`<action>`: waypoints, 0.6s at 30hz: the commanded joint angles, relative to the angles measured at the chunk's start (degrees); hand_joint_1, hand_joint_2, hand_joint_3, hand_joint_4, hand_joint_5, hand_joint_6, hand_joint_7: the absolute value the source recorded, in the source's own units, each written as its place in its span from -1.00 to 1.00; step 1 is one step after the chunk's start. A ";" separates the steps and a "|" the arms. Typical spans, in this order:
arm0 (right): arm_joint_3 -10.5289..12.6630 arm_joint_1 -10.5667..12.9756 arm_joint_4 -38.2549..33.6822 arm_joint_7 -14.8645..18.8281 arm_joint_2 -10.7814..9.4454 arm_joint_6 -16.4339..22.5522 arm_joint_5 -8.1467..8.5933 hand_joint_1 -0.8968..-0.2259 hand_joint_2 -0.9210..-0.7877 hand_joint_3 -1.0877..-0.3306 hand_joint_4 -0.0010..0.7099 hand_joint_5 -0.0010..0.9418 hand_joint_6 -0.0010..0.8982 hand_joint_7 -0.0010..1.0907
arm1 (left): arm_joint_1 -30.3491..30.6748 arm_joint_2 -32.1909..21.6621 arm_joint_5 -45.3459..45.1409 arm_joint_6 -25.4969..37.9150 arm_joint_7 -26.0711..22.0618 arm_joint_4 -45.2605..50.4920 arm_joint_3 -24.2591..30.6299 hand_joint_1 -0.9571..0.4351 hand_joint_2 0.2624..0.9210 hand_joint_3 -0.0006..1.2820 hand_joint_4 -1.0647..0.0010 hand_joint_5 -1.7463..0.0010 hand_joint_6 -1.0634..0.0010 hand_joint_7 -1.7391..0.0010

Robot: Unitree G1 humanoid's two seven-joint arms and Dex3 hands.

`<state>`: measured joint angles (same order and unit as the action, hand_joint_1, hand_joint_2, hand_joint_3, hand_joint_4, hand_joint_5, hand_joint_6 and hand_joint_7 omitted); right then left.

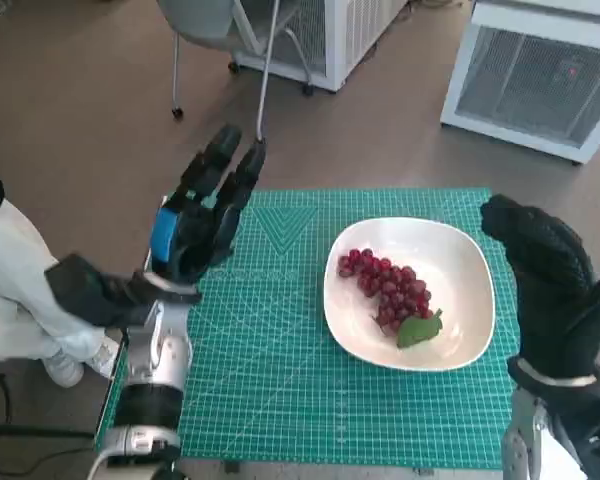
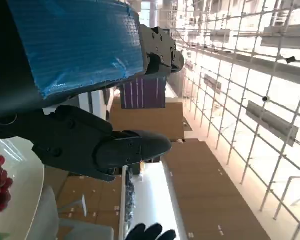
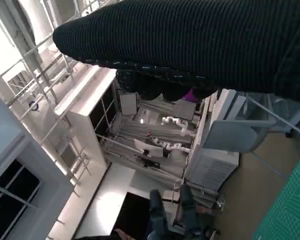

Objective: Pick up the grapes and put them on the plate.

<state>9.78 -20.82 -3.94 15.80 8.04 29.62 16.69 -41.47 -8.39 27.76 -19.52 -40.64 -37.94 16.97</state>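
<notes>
Grapes (image 1: 390,290) lie on the plate (image 1: 470,260); task looks done. Left hand (image 1: 202,215) and right hand (image 1: 545,275) are raised, fingers loosely spread, holding nothing. I withdraw both slowly, clear of the plate rim.

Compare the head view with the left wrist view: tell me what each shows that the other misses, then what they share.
Only the head view shows the green mat and the whole plate. Only the left wrist view shows cardboard boxes and a purple panel. Both show the grapes, the left hand and the right hand, neither holding anything.
</notes>
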 commanded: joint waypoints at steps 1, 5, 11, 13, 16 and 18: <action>-0.10 0.42 0.53 0.07 -0.03 -1.49 0.55 0.08 -1.00 0.19 0.22 -0.99 -0.89 0.16 | 3.38 0.38 0.72 1.48 0.75 4.40 0.01 -0.50 1.00 -0.30 0.68 0.99 0.47 0.96; -0.06 0.47 0.83 0.37 0.18 -1.81 0.78 0.07 -1.00 0.20 0.22 -0.99 -0.90 0.15 | 5.01 0.48 0.71 2.34 1.44 6.70 -0.11 -0.49 1.00 -0.31 0.68 0.99 0.48 0.97; -0.04 0.55 0.97 0.54 0.53 -2.02 0.89 0.08 -1.00 0.19 0.22 -0.99 -0.91 0.15 | 6.88 0.62 0.47 2.76 1.98 9.08 -0.51 -0.47 1.00 -0.32 0.68 1.00 0.50 0.97; -0.05 0.56 0.92 0.60 0.58 -2.00 0.95 0.08 -1.00 0.19 0.21 -0.99 -0.92 0.15 | 7.32 0.61 0.40 2.76 1.96 9.60 -0.65 -0.47 1.00 -0.31 0.68 1.00 0.50 0.98; -0.06 0.55 0.84 0.65 0.59 -1.99 0.97 0.08 -1.00 0.19 0.21 -0.99 -0.92 0.16 | 7.82 0.59 0.28 2.58 1.82 10.02 -0.83 -0.48 1.00 -0.31 0.68 1.00 0.51 0.98; -0.06 0.53 0.76 0.65 0.60 -1.99 0.90 0.08 -1.00 0.19 0.21 -0.99 -0.92 0.16 | 8.12 0.61 0.22 2.52 1.75 10.30 -0.97 -0.48 1.00 -0.30 0.68 1.00 0.51 0.98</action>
<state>9.78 -20.86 -2.93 16.13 8.49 28.43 17.72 -34.33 -8.19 27.86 -16.98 -38.72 -28.73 16.47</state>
